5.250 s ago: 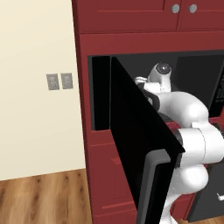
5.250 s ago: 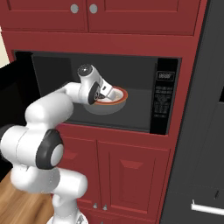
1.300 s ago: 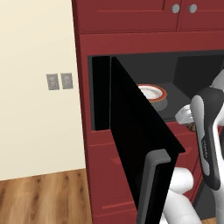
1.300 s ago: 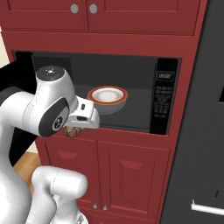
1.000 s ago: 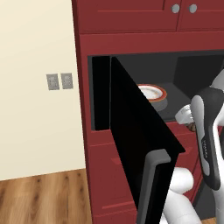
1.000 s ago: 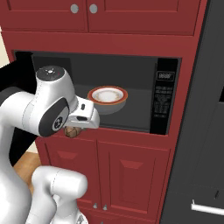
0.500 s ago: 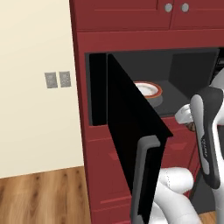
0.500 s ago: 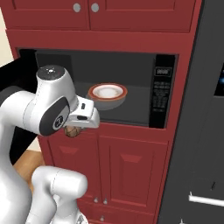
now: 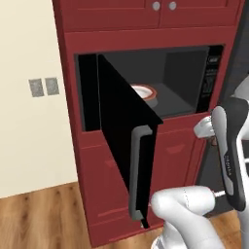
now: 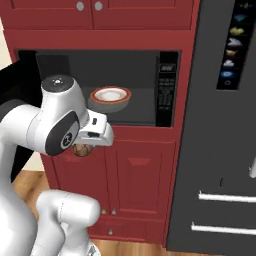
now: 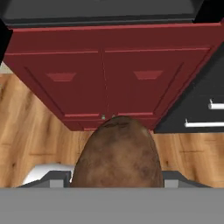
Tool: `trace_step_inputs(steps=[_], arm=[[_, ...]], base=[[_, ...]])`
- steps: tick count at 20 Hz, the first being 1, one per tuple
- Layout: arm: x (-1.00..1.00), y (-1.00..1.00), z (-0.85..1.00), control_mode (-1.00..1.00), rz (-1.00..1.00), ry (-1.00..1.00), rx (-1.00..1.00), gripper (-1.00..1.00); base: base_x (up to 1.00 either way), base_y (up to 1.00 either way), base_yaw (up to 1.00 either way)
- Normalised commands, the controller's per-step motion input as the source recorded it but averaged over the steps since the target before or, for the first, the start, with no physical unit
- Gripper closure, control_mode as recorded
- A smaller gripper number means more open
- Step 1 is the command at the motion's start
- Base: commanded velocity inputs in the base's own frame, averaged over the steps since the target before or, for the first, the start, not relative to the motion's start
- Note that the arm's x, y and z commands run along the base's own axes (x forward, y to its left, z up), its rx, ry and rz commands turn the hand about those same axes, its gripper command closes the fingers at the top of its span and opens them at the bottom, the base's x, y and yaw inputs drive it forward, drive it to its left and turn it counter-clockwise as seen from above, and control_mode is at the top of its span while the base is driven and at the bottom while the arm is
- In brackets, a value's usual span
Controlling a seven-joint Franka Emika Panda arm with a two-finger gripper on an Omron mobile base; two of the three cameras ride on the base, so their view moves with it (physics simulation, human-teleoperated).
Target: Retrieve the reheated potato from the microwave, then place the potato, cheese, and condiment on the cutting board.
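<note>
The brown potato [image 11: 116,153] sits between my gripper [image 11: 116,178] fingers, which are shut on it. In the right base view the potato [image 10: 82,149] hangs under the hand, in front of the red cabinet doors and just below the microwave [image 10: 165,85]. The microwave's black door [image 9: 121,141] with its grey bar handle stands swung wide open to the left. Inside rests a white bowl with a red-brown rim [image 10: 111,99], also seen as the bowl [image 9: 144,92] from the left. The cheese, condiment and cutting board are out of view.
A tall black fridge [image 10: 225,150] with grey bar handles stands right of the microwave column. Dark red cabinet doors [image 11: 105,83] lie below the oven, wooden floor [image 9: 39,214] beneath. The open door juts into the space on my left.
The whole picture has shifted and widened, so the base has driven; the microwave now sits further left and the fridge shows more. The arm keeps its pose, potato still held.
</note>
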Motion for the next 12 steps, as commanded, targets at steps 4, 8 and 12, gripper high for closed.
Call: trace_step_inputs(steps=[4, 8, 12], arm=[[0.0, 0.0, 0.0, 1.0, 0.0, 0.0, 0.0, 1.0], [0.0, 0.0, 0.0, 1.0, 0.0, 0.0, 0.0, 1.0], [0.0, 0.0, 0.0, 1.0, 0.0, 0.0, 0.0, 1.0]], base=[[-0.02, -0.04, -0.84], [0.0, 0.0, -0.92], [0.0, 0.0, -0.93]])
